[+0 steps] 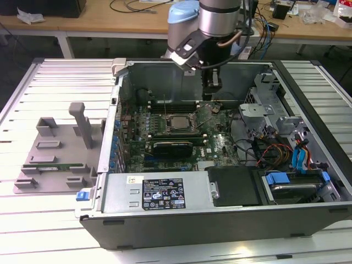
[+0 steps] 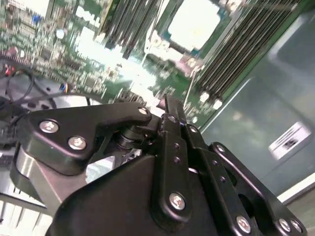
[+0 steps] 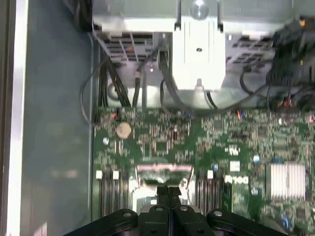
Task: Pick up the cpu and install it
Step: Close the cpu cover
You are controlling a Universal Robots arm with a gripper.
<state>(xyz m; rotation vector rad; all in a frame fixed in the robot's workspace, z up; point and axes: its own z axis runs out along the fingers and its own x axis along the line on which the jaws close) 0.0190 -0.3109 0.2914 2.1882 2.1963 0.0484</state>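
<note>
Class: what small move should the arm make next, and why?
Probably lift the pincer straight up out of the computer case: the cpu already lies seated on the motherboard, and the pincer hangs shut, empty, beside it.

Your arm (image 1: pixel 219 16) is a silver-grey cylinder with a light-blue cap (image 1: pixel 181 14) at its nine o'clock; your black tool (image 2: pixel 166 104) has linked bars studded with silver screws (image 2: pixel 177 200).

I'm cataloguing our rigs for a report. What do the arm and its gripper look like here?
The arm is a silver-grey metal tube with a light-blue joint cap and a thin cable looping beside it. The gripper is matte black: flat linked bars pinned with silver screws, narrowing to slim black jaws.
</note>
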